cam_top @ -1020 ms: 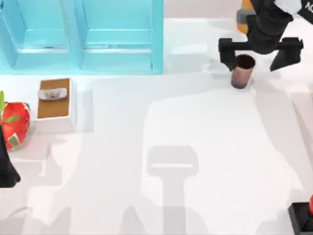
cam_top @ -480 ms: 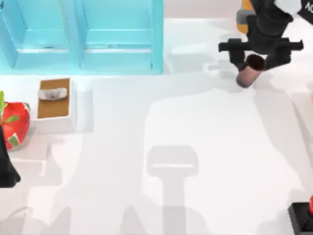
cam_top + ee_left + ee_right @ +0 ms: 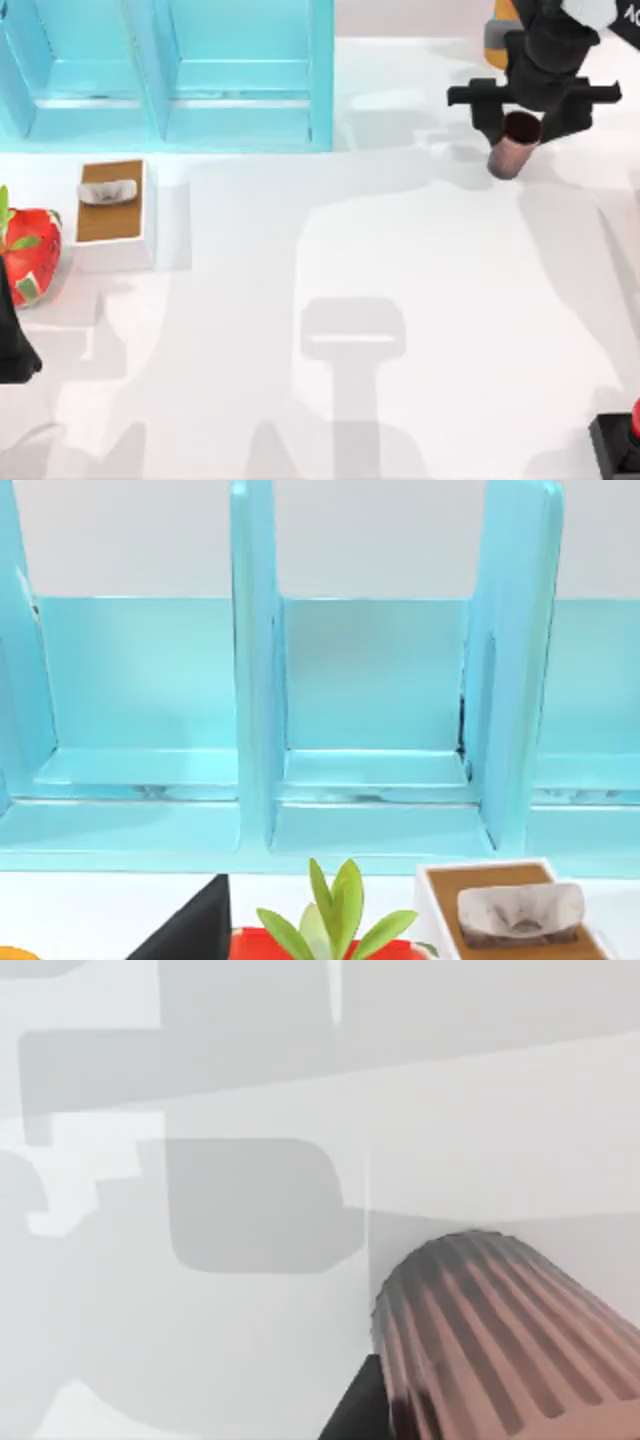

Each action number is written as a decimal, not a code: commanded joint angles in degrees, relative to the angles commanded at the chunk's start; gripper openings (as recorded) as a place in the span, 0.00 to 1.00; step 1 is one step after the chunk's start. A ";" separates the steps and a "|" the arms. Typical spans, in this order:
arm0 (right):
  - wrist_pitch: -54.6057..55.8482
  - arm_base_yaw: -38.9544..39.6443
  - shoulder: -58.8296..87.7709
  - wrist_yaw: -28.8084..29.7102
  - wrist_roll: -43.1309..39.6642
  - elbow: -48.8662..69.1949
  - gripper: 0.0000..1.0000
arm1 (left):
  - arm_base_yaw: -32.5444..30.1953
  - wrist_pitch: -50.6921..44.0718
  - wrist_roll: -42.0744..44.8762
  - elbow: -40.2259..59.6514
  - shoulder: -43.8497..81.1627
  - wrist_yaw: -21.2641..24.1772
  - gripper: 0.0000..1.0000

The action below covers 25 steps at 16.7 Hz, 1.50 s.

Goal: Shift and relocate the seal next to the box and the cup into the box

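The cup (image 3: 512, 150), a brown ribbed tumbler with a dark inside, is tilted at the table's far right. My right gripper (image 3: 522, 126) is shut on its upper part. The right wrist view has the cup's ribbed wall (image 3: 500, 1340) up close, with one black finger (image 3: 358, 1408) against it. At the near right corner sits the seal (image 3: 618, 442), a black base with a bit of red knob at the picture's edge. The turquoise box (image 3: 170, 75), split by dividers (image 3: 255, 680), stands at the far left. My left gripper (image 3: 12, 340) is parked at the left edge.
A white tissue box with a brown top (image 3: 112, 212) stands in front of the turquoise box, and a red strawberry-like thing (image 3: 30, 255) lies to its left. An orange-and-blue cylinder (image 3: 496, 38) is behind the right arm. The table's middle is bare white.
The right gripper's fingers went from spread wide around the cup to shut on it. The cup tipped and shifted slightly to the right. The left arm has not moved.
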 joint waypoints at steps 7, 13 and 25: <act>-0.15 0.13 -0.02 -0.02 0.05 0.15 0.00 | 0.00 0.00 0.00 0.00 0.00 0.00 1.00; -10.96 -4.64 2.53 -0.67 -3.61 13.04 0.00 | 0.00 0.00 0.00 0.00 0.00 0.00 1.00; -27.71 -10.88 5.10 -2.09 -10.89 33.48 0.00 | 0.00 0.00 0.00 0.00 0.00 0.00 1.00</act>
